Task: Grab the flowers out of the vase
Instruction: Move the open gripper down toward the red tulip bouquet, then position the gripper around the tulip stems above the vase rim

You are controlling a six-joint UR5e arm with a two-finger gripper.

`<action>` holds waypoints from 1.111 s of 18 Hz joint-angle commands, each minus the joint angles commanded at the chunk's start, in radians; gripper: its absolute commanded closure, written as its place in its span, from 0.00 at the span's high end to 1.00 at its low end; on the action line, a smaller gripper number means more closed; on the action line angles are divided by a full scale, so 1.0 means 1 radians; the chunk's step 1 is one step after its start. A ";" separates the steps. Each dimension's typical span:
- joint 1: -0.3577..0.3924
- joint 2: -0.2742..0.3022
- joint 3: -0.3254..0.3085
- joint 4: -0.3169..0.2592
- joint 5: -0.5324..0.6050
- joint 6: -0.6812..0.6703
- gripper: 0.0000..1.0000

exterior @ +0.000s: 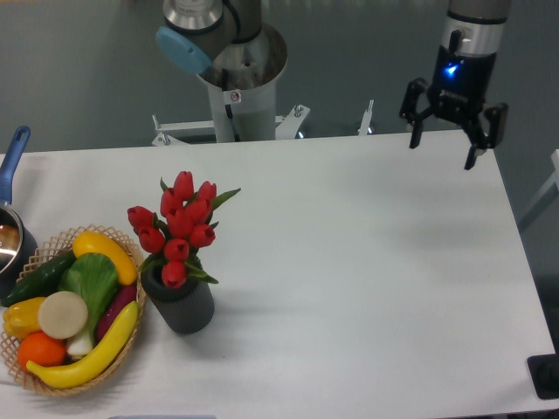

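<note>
Flowers (181, 223) in vase (180, 301), gripper (443, 148) far off.
Your fingers (414, 133) hang spread, empty, over the table (367, 262) back-right edge; vase just beside the basket (52, 384), possibly touching.

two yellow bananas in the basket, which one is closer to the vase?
The lower banana, curving along the basket's front-right rim: its upper tip ends right beside the vase. The other banana lies at the basket's back, beside the flowers instead.

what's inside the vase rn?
The flowers: red tulip buds and green leaves rising out of the vase. Their stems below the rim are covered, so how deep they sit cannot be seen.
</note>
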 joint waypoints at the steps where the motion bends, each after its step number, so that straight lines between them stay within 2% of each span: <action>1: -0.014 0.000 -0.012 0.000 -0.017 0.000 1.00; 6: -0.110 -0.008 -0.080 0.089 -0.077 -0.021 1.00; 12: -0.227 -0.047 -0.081 0.092 -0.089 -0.035 1.00; 18: -0.287 -0.058 -0.120 0.094 -0.259 -0.035 1.00; 20: -0.314 -0.060 -0.129 0.091 -0.281 -0.043 1.00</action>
